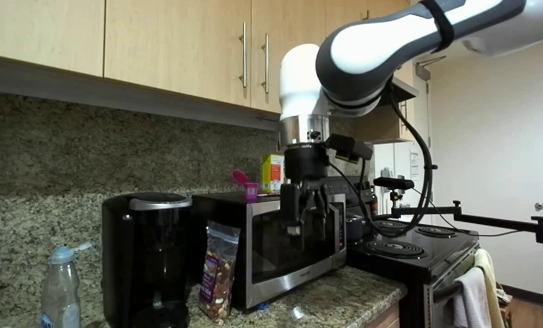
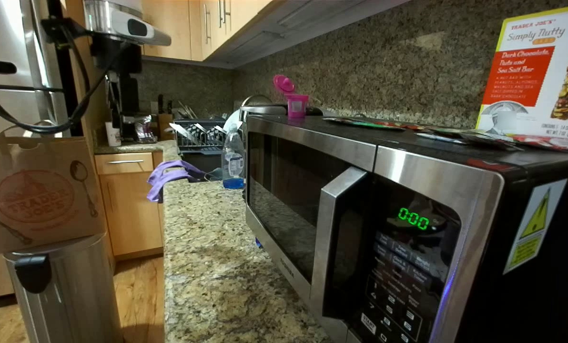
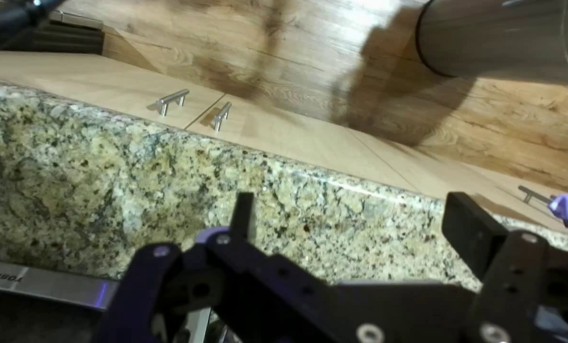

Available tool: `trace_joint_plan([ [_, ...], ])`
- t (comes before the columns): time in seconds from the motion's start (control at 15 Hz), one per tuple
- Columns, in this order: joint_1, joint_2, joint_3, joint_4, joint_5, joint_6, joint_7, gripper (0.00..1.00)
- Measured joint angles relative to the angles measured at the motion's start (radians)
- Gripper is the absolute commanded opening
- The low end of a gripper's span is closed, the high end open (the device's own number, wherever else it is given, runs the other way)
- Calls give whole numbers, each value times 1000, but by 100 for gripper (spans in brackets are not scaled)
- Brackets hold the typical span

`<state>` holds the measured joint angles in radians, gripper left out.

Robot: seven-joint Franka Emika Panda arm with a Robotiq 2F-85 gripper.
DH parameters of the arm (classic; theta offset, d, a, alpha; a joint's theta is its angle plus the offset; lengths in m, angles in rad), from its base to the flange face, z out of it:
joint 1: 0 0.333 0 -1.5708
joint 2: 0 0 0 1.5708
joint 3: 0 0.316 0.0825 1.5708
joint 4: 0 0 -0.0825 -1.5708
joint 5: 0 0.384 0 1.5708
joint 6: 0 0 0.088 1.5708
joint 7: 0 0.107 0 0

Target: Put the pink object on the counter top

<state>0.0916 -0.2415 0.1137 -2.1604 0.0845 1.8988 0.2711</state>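
Magenta and small, a coffee pod [image 2: 297,105] of the refillable sort, by the look of it, stands upright on top of the Toshiba microwave [image 2: 284,181], near the front edge, at the end next to the black coffee maker [image 1: 130,246]. Its lid [image 2: 284,84] is flipped up on the coffee maker's side. Flat packets [image 2: 470,137] and a Simply Nutty bar box [image 2: 532,76] share that top.

From where I stand, the Robotiq gripper [image 3: 353,214] points down on the room side of the microwave, well apart from the pod. Its fingers [image 3: 472,233] are spread wide with nothing held; the wrist view shows the granite counter top [image 3: 188,190] below, between them. The pod is out of that view.

What the next move hangs on is that the pod lies behind the fingers, toward the granite backsplash [image 1: 130,146]. How high the tips are against the microwave's top I can't say for sure; in an exterior view they show against the microwave door [image 1: 269,246], under its top edge, so I'd guess a rise comes before any reach back. Their spread seems to run roughly along the counter top, much the way the lid leans, so dropping straight down could put one finger against it. A quarter turn might suit better. After that, I reckon, a short carry forward and down would put it on the stone.
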Motion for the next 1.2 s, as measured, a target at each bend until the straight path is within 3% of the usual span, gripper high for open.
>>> trace_joint_plan([
  [0.6, -87, 8, -142, 283, 108, -170, 35, 100],
  [0.93, -89, 23, -145, 302, 110, -178, 43, 100],
  [1.2, -105, 26, -154, 302, 202, -159, 172, 100],
])
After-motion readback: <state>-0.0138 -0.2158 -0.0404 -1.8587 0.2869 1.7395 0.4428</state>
